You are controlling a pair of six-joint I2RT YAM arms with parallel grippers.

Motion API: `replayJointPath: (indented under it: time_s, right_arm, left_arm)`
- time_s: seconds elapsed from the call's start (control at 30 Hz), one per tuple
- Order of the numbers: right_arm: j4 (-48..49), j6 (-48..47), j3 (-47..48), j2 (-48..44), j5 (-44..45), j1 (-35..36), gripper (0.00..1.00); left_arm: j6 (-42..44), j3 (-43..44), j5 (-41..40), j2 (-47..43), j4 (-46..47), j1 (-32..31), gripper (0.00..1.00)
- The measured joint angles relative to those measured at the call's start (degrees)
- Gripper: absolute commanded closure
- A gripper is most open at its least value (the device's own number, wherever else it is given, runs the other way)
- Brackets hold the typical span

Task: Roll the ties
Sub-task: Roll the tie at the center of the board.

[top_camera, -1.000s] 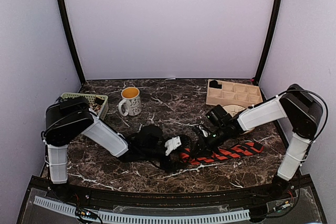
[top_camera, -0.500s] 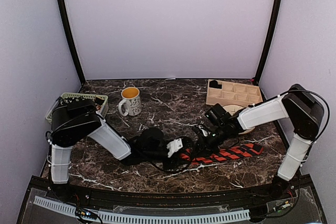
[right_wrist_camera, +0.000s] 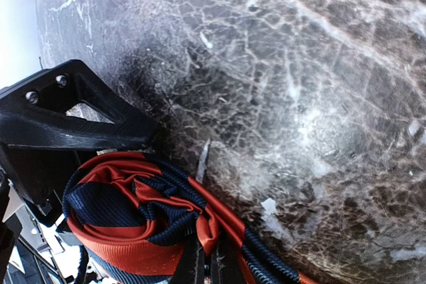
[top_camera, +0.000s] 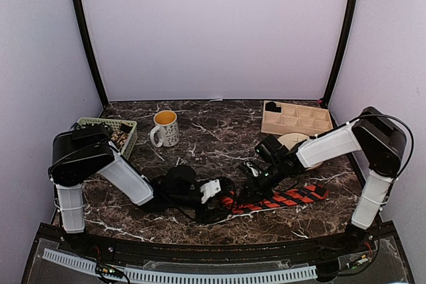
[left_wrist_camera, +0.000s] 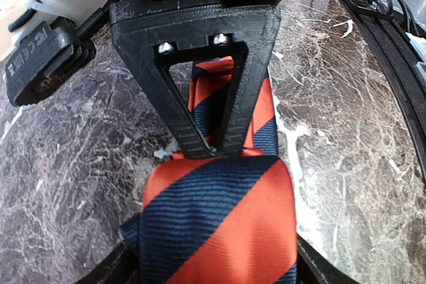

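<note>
A red-and-navy striped tie (top_camera: 286,197) lies on the marble table, its left part wound into a loose roll (top_camera: 229,202). My left gripper (top_camera: 223,197) comes in from the left, and its fingers (left_wrist_camera: 120,265) flank the roll (left_wrist_camera: 219,217) on both sides, touching it. My right gripper (top_camera: 245,187) reaches in from the right. In the right wrist view it (right_wrist_camera: 208,267) is shut on a red fold at the core of the spiral roll (right_wrist_camera: 126,217). Its black triangular finger (left_wrist_camera: 206,84) shows in the left wrist view above the roll.
A mug (top_camera: 164,128) with an orange inside and a green basket (top_camera: 110,131) stand at the back left. A wooden divided tray (top_camera: 296,118) and a pale round disc (top_camera: 296,141) sit at the back right. A black cable (top_camera: 200,214) loops near the roll.
The left jaws narrowed on the roll, then widened again. Both grippers and the roll shifted a little left and nearer. The tie's flat tail on the right is slightly shorter.
</note>
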Motion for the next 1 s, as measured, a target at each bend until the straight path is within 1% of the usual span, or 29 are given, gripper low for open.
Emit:
replayJointPath:
  time_s: [0.23, 0.33, 0.47, 0.6, 0.67, 0.73, 0.77, 0.87, 0.93, 1.0]
  right_arm:
    - [3.80, -0.59, -2.16, 0.04, -1.84, -0.42, 1.00]
    - [4.74, -0.85, -2.64, 0.04, -2.23, -0.55, 1.00]
    - [5.14, -1.05, -2.78, 0.04, -2.40, -0.61, 1.00]
    - [4.68, -1.44, -2.49, 0.07, -2.34, -0.61, 0.99]
    - [3.82, -1.73, -2.05, 0.07, -2.10, -0.61, 0.91]
    - [2.60, -2.03, -1.51, -0.04, -1.55, -0.66, 0.79]
    - [2.01, -2.32, -1.31, -0.39, -1.53, -0.72, 0.71]
    - [-0.37, -1.81, -1.16, -2.89, -0.37, -0.81, 0.58]
    - [-1.31, -0.98, -1.33, -5.25, -0.22, -1.03, 0.54]
    - [-0.76, 0.72, -1.51, -7.63, -0.94, -1.03, 0.54]
  left_arm:
    - [-5.53, -0.02, 2.80, -0.07, -0.15, -0.02, 0.28]
    - [-8.61, 0.35, 2.91, 0.94, 1.70, -0.02, 0.31]
    - [-10.49, 2.47, 3.13, 3.17, 3.45, -0.02, 0.42]
    - [-10.16, 3.82, 3.17, 4.33, 3.48, -0.02, 0.64]
    - [-8.83, 3.85, 2.89, 4.33, 3.04, -0.07, 0.71]
    - [-7.21, 3.78, 2.80, 4.07, 2.47, -0.11, 0.72]
    - [-6.12, 3.65, 2.60, 3.63, 1.90, -0.24, 0.73]
    - [-3.74, 3.23, 1.29, 1.97, -0.90, -0.76, 0.73]
    - [-2.89, 3.08, 0.52, 1.25, -2.36, -1.09, 0.73]
    - [-2.34, 3.08, -0.24, 0.72, -3.52, -1.27, 0.73]
